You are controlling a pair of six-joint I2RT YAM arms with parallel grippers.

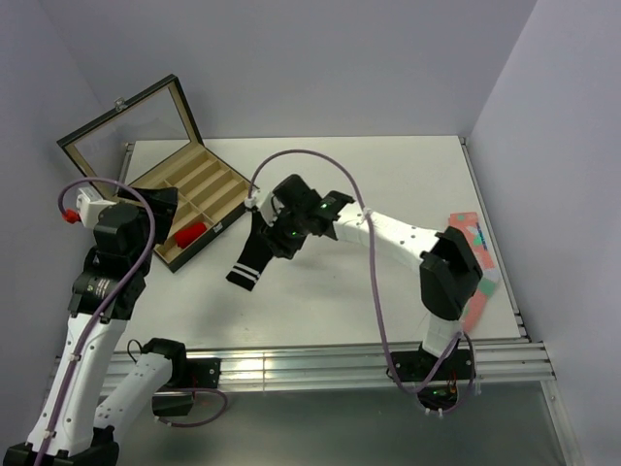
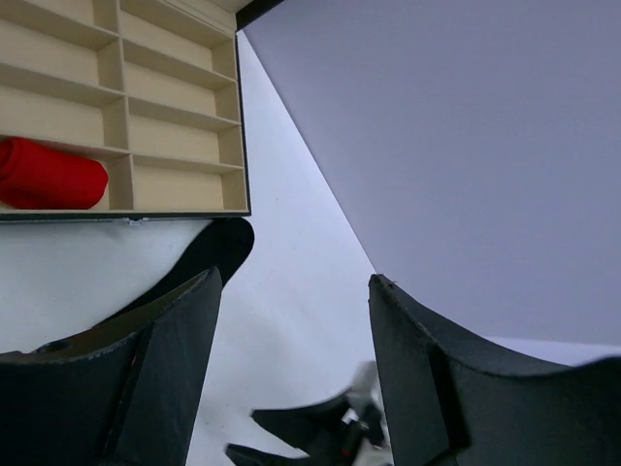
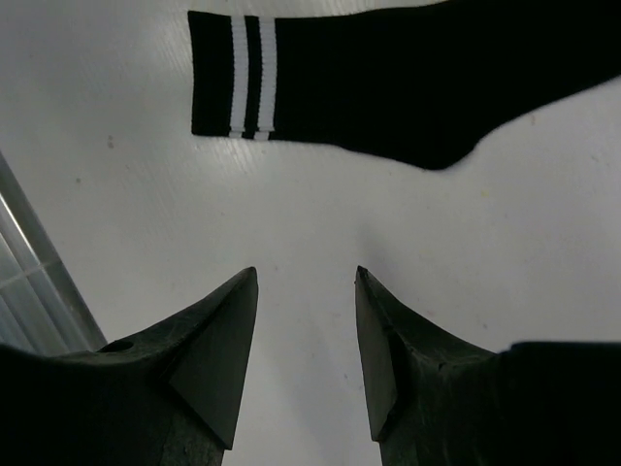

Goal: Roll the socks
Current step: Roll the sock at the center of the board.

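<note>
Lying flat on the table [image 1: 320, 301], the black sock [image 3: 388, 78] shows its heel only to the right wrist; the red sock [image 2: 49, 175] sits rolled in the box [image 2: 184, 189]. Left gripper [image 2: 293, 283] and right gripper [image 3: 306, 277] gape, empty.

You had soft, even light from overhead in the top view, with faint shadows on the white table [image 1: 320, 303] and a bright glare patch on the metal rail [image 1: 243, 367] at its near edge. Your right wrist view was sharp on the black sock [image 3: 388, 78], its stripes crisp, though the fingers of the right gripper [image 3: 306, 277] read as near-black shapes with little detail. In your left wrist view the fingers of the left gripper [image 2: 294, 282] were equally dark, and a machine part [image 2: 320, 427] at the bottom edge was blurred.
</note>
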